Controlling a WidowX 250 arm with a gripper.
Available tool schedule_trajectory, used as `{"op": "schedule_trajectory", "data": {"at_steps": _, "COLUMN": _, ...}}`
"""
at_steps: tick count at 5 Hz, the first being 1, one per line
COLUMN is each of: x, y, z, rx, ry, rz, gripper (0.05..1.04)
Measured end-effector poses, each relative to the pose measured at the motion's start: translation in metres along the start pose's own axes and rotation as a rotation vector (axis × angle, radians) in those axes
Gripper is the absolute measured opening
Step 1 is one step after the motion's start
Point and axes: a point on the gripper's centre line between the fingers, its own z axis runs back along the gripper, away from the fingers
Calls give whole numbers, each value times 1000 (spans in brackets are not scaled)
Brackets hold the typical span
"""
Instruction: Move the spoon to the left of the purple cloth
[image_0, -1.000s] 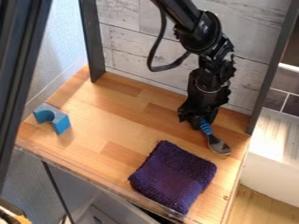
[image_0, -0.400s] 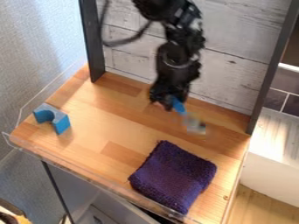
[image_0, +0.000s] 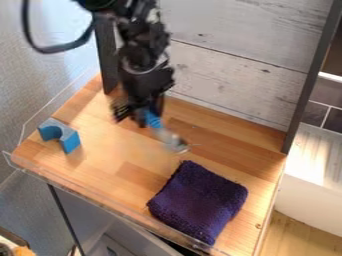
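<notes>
Spoon (image_0: 164, 134) in black pincer (image_0: 141, 119)

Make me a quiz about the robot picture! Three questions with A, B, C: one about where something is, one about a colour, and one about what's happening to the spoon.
1. Where is the blue block?
A) On the purple cloth
B) On the table, in the picture's left part
C) Under the purple cloth

2. What colour is the handle of the spoon?
A) Red
B) Yellow
C) Blue

3. How is the spoon now?
A) Held by the gripper
B) Lying on the cloth
C) Wrapped in the cloth

Answers:
1. B: the block stands on the wood, apart from the cloth.
2. C: blue shows just below the gripper.
3. A: its handle end is in the gripper.
</notes>
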Motion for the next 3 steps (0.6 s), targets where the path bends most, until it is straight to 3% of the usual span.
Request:
{"op": "schedule_trajectory", "data": {"at_steps": 2, "x": 13, "y": 45, "z": -11, "rx": 56, "ry": -30, "rz": 10, "gripper": 379}}
{"op": "schedule_trajectory", "data": {"at_steps": 3, "x": 11, "y": 58, "z": -32, "rx": 65, "ry": -28, "rz": 31, "gripper": 379}}
